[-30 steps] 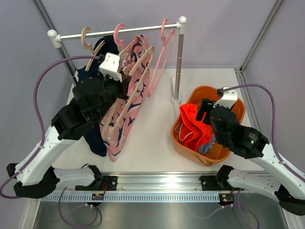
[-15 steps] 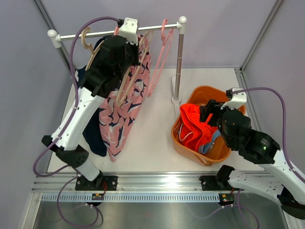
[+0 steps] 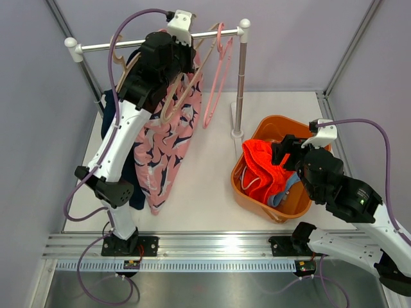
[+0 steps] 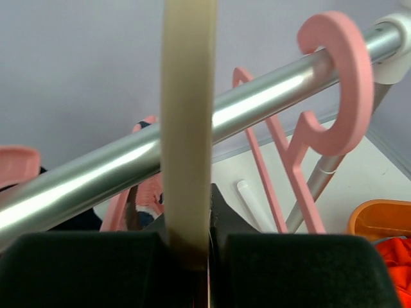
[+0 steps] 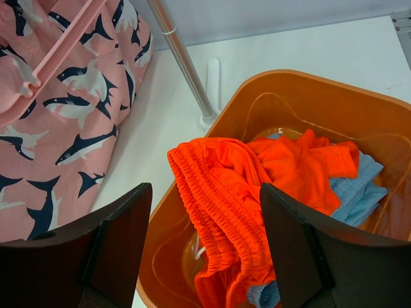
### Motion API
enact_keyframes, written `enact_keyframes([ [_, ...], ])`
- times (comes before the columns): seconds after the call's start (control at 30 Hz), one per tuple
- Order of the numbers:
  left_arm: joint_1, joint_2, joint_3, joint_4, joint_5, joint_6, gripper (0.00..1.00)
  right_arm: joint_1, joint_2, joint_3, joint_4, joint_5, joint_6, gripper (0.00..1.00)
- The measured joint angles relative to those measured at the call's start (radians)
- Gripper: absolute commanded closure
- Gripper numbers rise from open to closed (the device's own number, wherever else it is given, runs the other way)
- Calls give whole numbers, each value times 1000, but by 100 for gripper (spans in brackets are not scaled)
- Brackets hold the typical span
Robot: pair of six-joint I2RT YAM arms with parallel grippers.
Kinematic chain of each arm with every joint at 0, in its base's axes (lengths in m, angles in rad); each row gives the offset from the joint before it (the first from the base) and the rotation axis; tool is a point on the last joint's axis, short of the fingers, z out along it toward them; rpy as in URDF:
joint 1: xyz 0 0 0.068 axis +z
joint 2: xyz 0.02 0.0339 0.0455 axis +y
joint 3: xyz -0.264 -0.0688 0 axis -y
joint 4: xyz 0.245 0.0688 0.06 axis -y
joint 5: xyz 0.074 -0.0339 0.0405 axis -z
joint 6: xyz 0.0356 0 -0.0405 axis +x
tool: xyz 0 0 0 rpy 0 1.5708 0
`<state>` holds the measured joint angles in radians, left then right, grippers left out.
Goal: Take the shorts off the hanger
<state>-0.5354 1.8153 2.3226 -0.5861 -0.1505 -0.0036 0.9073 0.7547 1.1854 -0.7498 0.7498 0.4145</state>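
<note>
Pale grey walls close in a white bench [image 3: 212, 192], and the chrome rail [image 3: 96, 47] runs across the upper left of the top view. Your left arm is raised right up to that rail. In the left wrist view the left tool [image 4: 188, 242] is pinched nearly closed, its black pads [image 4: 77, 269] pressed to either side of a cream hanger [image 4: 187, 96] just in front of the bar. That grip looks meant to hang the empty hanger back on the rail. The pink shark-print shorts [image 3: 167, 147] hang below that grasp at left of centre. They appear to ride on a pink hanger behind the cream one, though the arm hides the join. The dark navy shorts [image 3: 109, 112] hang behind the arm at far left, also not yet off the rail. An empty pink hanger [image 4: 356, 83] hooks over the bar near its right end. At right of the frame the orange tub [image 5: 359, 109] holds the bright orange shorts [image 5: 237, 186] piled over the light blue shorts [image 5: 366, 186], so I judge you about half done. Your right tool [image 5: 205, 237] hovers above the tub with its fingers spread wide and nothing between them, probably parked there clear of the rail.
</note>
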Motion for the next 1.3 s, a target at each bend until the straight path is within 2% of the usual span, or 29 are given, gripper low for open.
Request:
enact_keyframes([
  [0.53,0,98,-8,29,74,-50,100,0,-13,0,-5,0,0,23],
  [0.7,0,99,-13,44,92,-61,91,0,-24,0,-21,0,1,23],
  [0.9,-1,84,-68,102,114,-68,88,0,-24,0,-39,0,3,20],
  [1.0,-4,50,-114,114,114,-66,82,0,-23,0,-45,-1,6,19],
  [1.03,-5,39,-128,111,114,-66,75,0,-23,0,-49,-1,7,19],
  [1.13,-13,-11,-188,119,114,-56,66,0,-23,0,-60,-1,10,19],
  [1.17,-15,-28,-203,118,113,-52,58,0,-23,0,-61,0,10,19],
  [1.27,-29,-74,-225,117,108,-40,52,0,-23,0,-61,0,10,19],
  [1.3,-36,-88,-227,118,102,-35,45,0,-23,0,-61,0,10,19],
])
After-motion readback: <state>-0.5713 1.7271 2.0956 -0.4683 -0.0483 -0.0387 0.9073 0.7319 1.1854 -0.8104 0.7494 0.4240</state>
